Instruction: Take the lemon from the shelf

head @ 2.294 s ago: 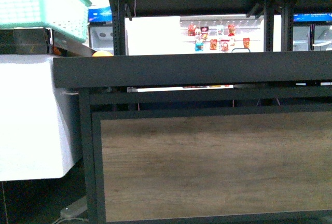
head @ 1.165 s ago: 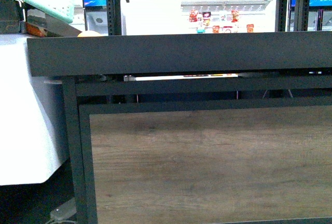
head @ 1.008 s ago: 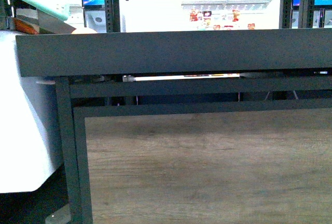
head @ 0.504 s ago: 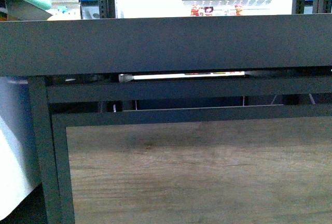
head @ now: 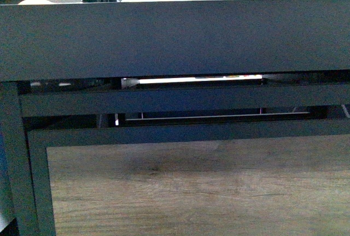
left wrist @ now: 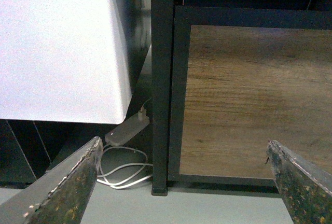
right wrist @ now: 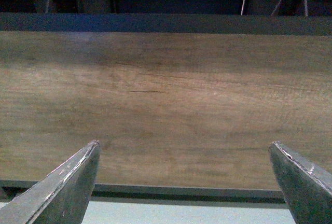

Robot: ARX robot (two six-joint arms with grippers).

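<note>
Front view is almost filled by the shelf [head: 164,100]. Its black tray rim [head: 175,39] runs as a broad band across the upper half of the frame, dark bars cross the middle, and the wood panel [head: 191,192] takes the lower half. Only a thin bright strip of background shows along the top edge, and the rim hides whatever lies in the tray. No lemon shows in any view, so its place cannot be read directly. It is most likely up in the tray behind that rim, above where both wrist cameras point. The left wrist view shows a white block [left wrist: 57,47] beside the shelf's corner post. The left gripper [left wrist: 184,143] is spread wide and holds nothing, and a power strip [left wrist: 127,130] and its looped cable [left wrist: 124,169] lie on the floor [left wrist: 218,208] near the post's foot. The right gripper [right wrist: 184,143] is likewise wide and empty, facing the panel low near the floor. The task looks barely begun. The robot is close to the shelf, but an arm has yet to rise over the rim, find the lemon, grasp it and lift it out.
</note>
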